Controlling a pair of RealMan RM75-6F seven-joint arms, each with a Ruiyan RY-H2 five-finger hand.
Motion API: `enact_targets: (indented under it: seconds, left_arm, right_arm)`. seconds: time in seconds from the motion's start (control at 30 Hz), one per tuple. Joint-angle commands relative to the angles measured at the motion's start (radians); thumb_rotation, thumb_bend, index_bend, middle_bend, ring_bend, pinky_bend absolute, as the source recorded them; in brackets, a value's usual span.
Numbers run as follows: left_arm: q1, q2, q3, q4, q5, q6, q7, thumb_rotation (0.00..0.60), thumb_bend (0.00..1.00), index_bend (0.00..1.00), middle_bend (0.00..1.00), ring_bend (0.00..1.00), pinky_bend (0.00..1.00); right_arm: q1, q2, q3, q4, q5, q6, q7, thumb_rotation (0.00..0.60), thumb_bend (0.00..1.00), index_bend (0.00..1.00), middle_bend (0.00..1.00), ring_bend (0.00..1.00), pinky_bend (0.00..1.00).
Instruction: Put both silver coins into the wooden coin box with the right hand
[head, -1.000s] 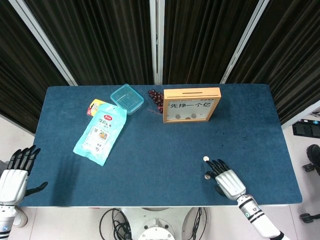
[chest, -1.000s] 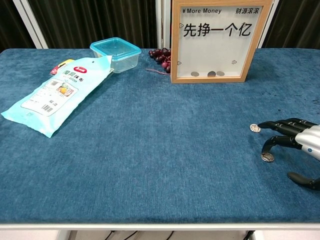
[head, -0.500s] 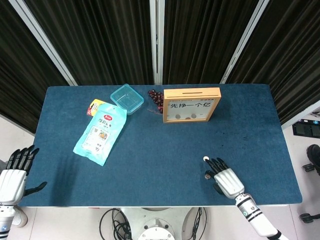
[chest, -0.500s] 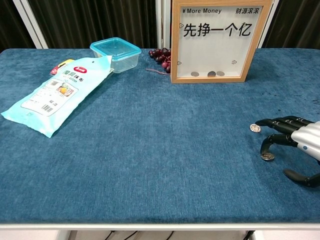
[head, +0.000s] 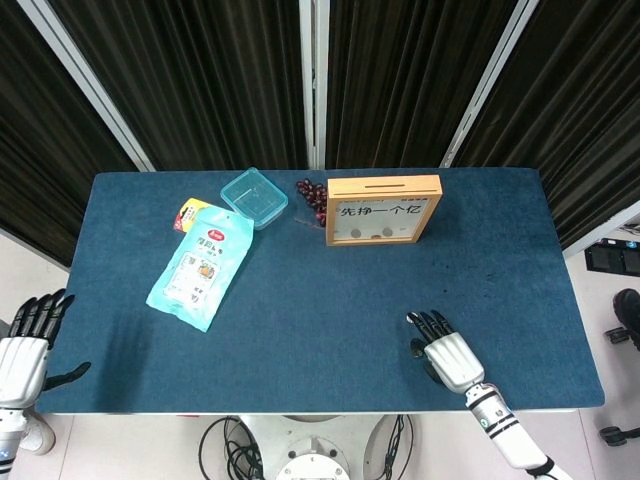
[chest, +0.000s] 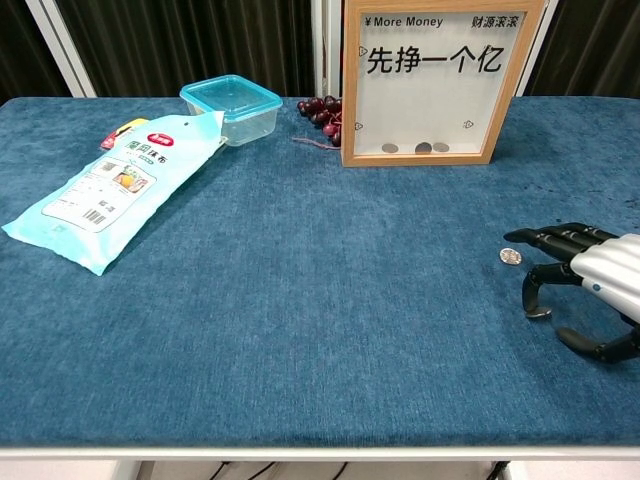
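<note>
Two silver coins lie on the blue table near its front right. The far coin (chest: 511, 257) sits just under the outstretched fingertips of my right hand (chest: 600, 275). One bent finger comes down on the near coin (chest: 537, 313) and covers most of it. From the head view the right hand (head: 447, 356) lies flat, fingers apart, holding nothing, and the far coin peeks out at its fingertips. The wooden coin box (head: 383, 209) stands upright at the back, with a few coins inside at the bottom (chest: 415, 148). My left hand (head: 25, 345) hangs open off the table's front left corner.
A light blue pack of cleaning cloths lies at the left. Behind it are a teal plastic container (head: 253, 197) and a yellow packet (head: 188, 213). Dark grapes (head: 313, 197) sit just left of the box. The table's front edge (chest: 300, 445) runs close to the right hand.
My right hand has crept left and forward, one bent finger now covering most of the near coin. The left hand has moved slightly left at the frame's edge.
</note>
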Motion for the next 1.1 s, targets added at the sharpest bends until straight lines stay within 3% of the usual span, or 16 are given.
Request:
enact_targets:
  seconds: [0.03,0.7,1.1]
  left_arm:
    - [0.001,-0.001,0.001,0.012,-0.001,0.000,-0.014,0.600,0.04,0.00,0.00,0.00,0.00]
    - [0.009,-0.016,0.004,0.079,0.004,0.019,-0.084,0.600,0.04,0.00,0.00,0.00,0.00]
    - [0.011,-0.016,0.007,0.081,0.009,0.027,-0.095,0.600,0.04,0.00,0.00,0.00,0.00]
  right_arm:
    - [0.002,-0.010,0.003,0.008,0.000,0.003,-0.007,0.600,0.35,0.45,0.00,0.00,0.00]
    - [0.008,-0.069,0.008,0.083,-0.030,0.054,-0.019,0.600,0.35,0.50,0.00,0.00,0.00]
    - [0.007,-0.075,-0.002,0.104,-0.057,0.086,0.014,0.600,0.35,0.43,0.01,0.00,0.00]
